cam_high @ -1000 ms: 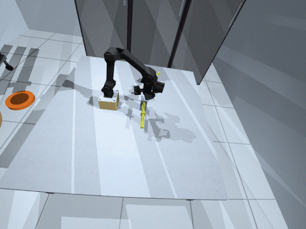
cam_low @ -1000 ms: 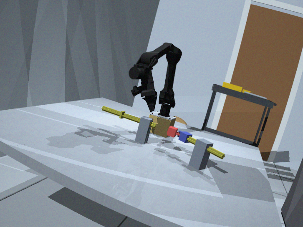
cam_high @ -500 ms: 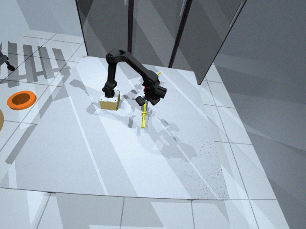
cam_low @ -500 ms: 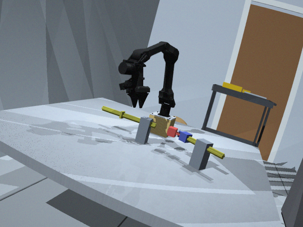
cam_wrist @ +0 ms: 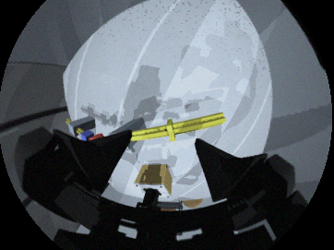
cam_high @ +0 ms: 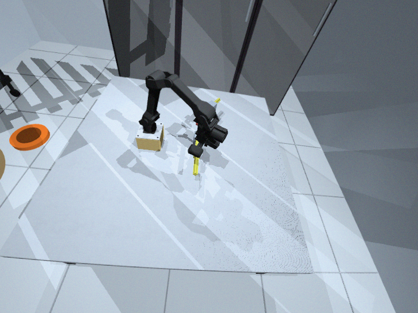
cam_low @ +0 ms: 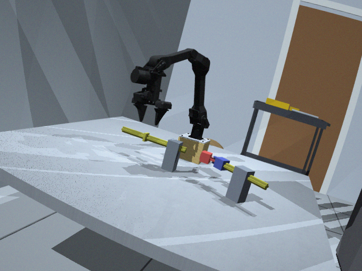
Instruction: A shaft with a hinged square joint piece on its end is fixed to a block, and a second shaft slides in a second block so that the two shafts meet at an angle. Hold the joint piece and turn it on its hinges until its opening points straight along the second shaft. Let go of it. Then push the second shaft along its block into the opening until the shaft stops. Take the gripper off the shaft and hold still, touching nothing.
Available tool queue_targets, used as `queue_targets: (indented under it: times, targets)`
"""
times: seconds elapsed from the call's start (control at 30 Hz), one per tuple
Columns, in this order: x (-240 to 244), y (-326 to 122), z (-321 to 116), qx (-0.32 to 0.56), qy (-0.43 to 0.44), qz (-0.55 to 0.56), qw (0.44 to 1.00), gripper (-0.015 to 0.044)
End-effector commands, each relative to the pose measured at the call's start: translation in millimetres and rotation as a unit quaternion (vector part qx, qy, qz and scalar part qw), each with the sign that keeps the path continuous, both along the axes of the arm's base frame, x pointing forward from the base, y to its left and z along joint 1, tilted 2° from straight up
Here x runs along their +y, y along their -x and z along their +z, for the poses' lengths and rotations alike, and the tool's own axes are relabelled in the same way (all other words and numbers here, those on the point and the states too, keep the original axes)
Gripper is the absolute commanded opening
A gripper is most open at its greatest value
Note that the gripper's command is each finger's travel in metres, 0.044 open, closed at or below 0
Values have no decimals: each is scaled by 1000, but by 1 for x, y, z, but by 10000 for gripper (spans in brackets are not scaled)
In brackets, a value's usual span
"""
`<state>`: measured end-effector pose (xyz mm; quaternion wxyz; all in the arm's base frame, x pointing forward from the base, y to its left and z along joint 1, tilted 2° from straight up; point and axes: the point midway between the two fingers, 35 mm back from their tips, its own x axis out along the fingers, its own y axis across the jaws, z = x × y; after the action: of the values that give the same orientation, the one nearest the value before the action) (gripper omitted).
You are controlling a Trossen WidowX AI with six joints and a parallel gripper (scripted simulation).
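The second shaft [cam_high: 195, 164] [cam_low: 132, 132] [cam_wrist: 198, 122] is yellow, with a yellow collar [cam_low: 145, 136] [cam_wrist: 171, 130], and runs through its grey block [cam_low: 170, 156] [cam_wrist: 131, 126]. Its inner end [cam_low: 184, 149] stands apart from the red joint piece [cam_low: 206, 157] [cam_wrist: 96, 137]. The red piece is linked to a blue piece [cam_low: 221, 163] [cam_wrist: 87, 135] on the fixed yellow shaft [cam_low: 258, 182], held in another grey block [cam_low: 235, 183]. The red opening's exact direction cannot be told. My gripper [cam_low: 148, 122] [cam_wrist: 164, 137] is open and empty, above the second shaft near the collar, not touching it.
The arm stands on a wooden base box [cam_high: 148, 143] [cam_low: 193, 150] [cam_wrist: 149, 176] beside the shafts, on a pale table [cam_high: 104, 222] [cam_low: 120, 210]. Dark cabinets [cam_high: 209, 30] stand behind in the top view. An orange ring [cam_high: 45, 136] lies on the floor at left.
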<state>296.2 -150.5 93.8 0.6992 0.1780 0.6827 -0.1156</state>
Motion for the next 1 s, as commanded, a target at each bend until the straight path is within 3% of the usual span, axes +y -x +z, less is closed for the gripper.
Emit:
queue_targets:
  times: [0.0, 0.3, 0.5, 0.97]
  targets:
    - [-16, 3, 2, 2, 22, 51, 998, 440]
    - [-57, 15, 7, 21, 67, 188, 980, 440]
    - [-59, 16, 7, 23, 69, 195, 978, 440]
    - [-62, 15, -14, 15, 66, -31, 997, 440]
